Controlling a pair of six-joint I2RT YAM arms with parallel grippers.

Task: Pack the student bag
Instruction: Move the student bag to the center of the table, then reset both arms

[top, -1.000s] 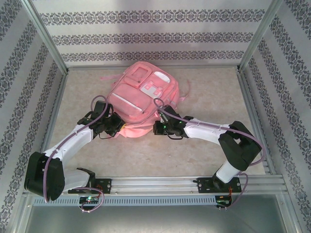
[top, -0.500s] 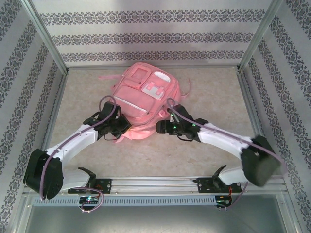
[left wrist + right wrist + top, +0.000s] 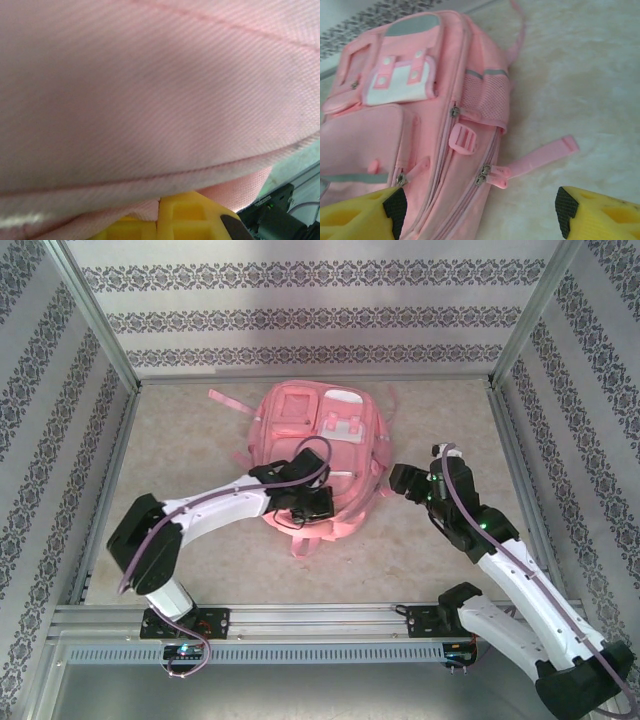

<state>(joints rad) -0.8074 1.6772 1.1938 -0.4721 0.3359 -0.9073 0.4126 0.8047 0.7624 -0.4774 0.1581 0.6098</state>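
Observation:
The student bag (image 3: 318, 435) is a large pink backpack lying face up in the middle of the table, its front pockets and pale trim on top. My left gripper (image 3: 310, 510) is at the bag's near edge. In the left wrist view its yellow fingers (image 3: 180, 217) are pressed together under a fold of the pink fabric (image 3: 150, 100). My right gripper (image 3: 393, 480) stands open just right of the bag, touching nothing. Between its spread fingertips (image 3: 395, 207) lie the bag's side, a pair of zip pulls (image 3: 492, 177) and a loose strap end (image 3: 547, 152).
Patterned walls and metal posts close in the table on three sides. An aluminium rail (image 3: 320, 620) runs along the near edge. A pink strap (image 3: 305, 540) trails from the bag toward the rail. Bare tabletop (image 3: 170, 450) lies left of the bag.
The bag has shifted right and turned along with my left gripper. My right gripper has opened and drawn back to the right of the bag.

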